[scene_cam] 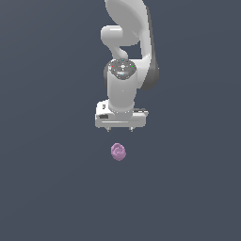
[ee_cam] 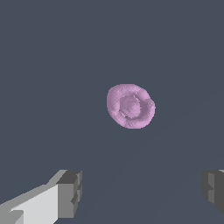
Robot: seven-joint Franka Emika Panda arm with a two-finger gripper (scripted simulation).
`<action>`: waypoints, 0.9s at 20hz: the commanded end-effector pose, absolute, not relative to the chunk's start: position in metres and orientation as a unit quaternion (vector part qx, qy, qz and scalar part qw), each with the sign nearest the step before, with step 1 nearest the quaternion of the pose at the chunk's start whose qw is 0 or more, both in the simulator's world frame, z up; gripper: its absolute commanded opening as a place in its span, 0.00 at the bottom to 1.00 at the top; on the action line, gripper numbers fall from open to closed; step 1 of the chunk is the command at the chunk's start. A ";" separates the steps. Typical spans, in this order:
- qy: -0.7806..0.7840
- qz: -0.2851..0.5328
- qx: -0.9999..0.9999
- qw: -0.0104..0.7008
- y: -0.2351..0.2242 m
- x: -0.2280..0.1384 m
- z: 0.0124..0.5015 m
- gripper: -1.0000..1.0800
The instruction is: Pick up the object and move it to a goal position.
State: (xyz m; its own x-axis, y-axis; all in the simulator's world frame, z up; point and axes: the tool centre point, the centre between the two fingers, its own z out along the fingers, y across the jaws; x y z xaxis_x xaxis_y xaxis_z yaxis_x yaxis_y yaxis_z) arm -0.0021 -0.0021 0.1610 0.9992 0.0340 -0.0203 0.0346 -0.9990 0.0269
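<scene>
Jaws spread wide (above object (scene_cam: 118, 152)).

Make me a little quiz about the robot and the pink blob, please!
1. True or false: the gripper is holding the pink blob.
2. In the wrist view, the gripper's fingers are: A) pinched shut, B) spread wide apart, C) hidden.
3. Fill in: the blob's surface looks ____, not smooth.

Key:
1. False. The blob sits apart from the gripper, with nothing touching it.
2. B. The blob shows beyond the gap between the fingers.
3. Bumpy.
</scene>
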 end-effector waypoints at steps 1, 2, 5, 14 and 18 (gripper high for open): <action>0.017 -0.010 1.000 0.014 -0.002 -0.002 0.161 0.96; 0.018 -0.010 1.000 0.014 -0.002 -0.002 0.161 0.96; 0.027 -0.011 0.999 0.018 0.000 -0.002 0.163 0.96; 0.046 -0.013 0.999 0.025 0.003 -0.001 0.168 0.96; 0.056 -0.013 0.998 0.025 0.003 0.001 0.167 0.96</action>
